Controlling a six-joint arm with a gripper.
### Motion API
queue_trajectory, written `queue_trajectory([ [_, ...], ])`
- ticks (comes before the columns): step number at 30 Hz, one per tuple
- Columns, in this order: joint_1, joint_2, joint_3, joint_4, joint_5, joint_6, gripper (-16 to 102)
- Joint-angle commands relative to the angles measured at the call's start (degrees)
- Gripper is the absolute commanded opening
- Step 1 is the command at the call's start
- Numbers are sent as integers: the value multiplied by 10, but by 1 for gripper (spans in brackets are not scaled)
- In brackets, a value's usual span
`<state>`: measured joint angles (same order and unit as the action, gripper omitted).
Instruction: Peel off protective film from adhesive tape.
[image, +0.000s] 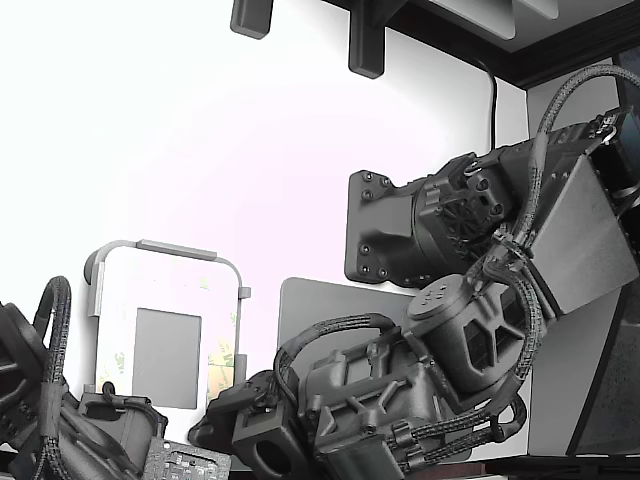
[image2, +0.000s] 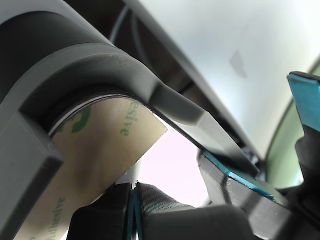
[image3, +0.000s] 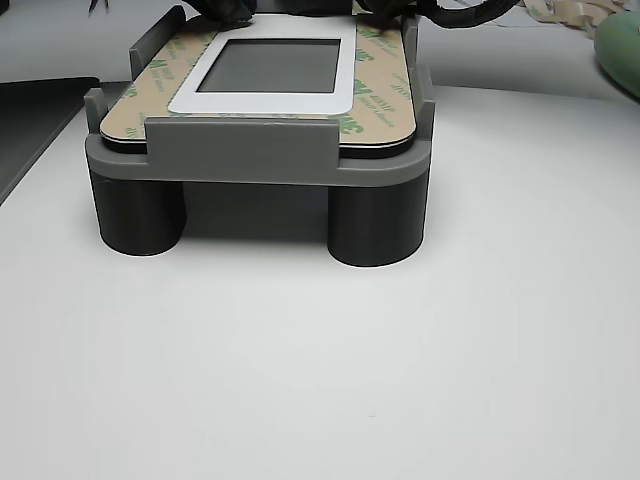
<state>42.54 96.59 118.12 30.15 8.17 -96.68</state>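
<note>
Right against your wrist camera, the tan protective film (image2: 95, 165) with green print lies flat in the grey holder (image2: 75, 65), its lower edge running down to the gripper (image2: 134, 210), whose dark jaws look pressed together with a teal pad between; you cannot tell whether they pinch it. Your other view shows the holder (image3: 240, 150) on two round legs, tan strips (image3: 385, 100) framing a grey square (image3: 275, 65)

Green print is showing on the protective film (image2: 95, 165): partial "esive" near its curved edge, "dhesive" lower down, plus a round logo fragment. In the other view, green marks on the liner strips (image3: 380, 95) are reading too blurred.
</note>
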Motion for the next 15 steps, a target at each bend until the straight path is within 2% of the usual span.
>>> queue_trajectory([
  [1, -3, 18, -13, -1, 1, 2, -11],
  [15, 1, 21, -20, 17, 4, 0, -11],
])
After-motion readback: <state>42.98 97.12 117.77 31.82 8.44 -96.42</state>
